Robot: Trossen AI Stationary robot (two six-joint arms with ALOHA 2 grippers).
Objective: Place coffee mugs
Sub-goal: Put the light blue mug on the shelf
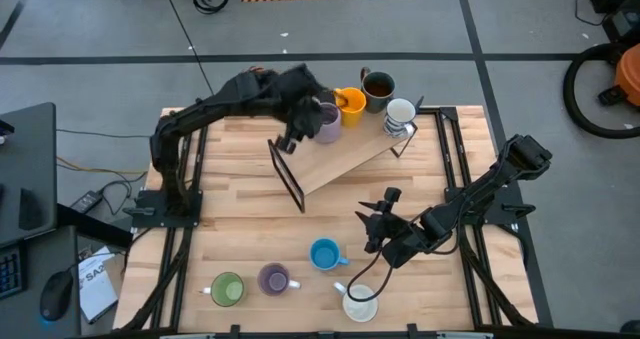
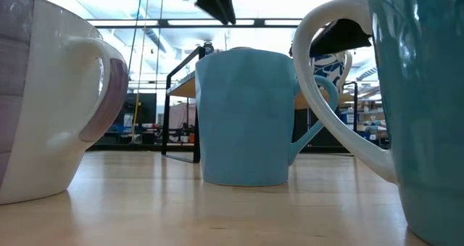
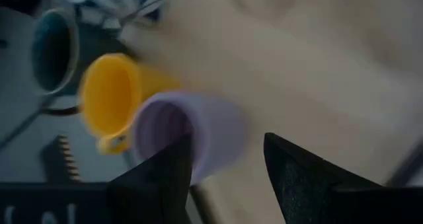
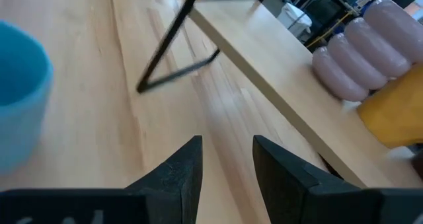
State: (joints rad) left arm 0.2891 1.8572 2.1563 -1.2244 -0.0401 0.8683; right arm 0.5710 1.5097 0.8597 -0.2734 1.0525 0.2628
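We see the left gripper [image 1: 318, 119] at the raised wooden shelf [image 1: 350, 154], fingers partly open beside a pale purple ceramic mug [image 1: 327, 122], not clamped on it. Just beyond it sit an orange ceramic mug [image 1: 350, 106], a dark grey-brown mug [image 1: 378, 87] & a white patterned mug [image 1: 400, 114]. The right gripper [image 1: 375, 224] hovers w/ fingers partly apart, holding nothing; the blue ceramic mug [image 1: 324, 254] is just beside it. Near the table's front edge stand 3 more: green mug [image 1: 227, 289], 2nd purple mug [image 1: 274, 278], white mug [image 1: 360, 304].

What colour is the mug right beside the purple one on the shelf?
Orange mug; clearest in the high view.
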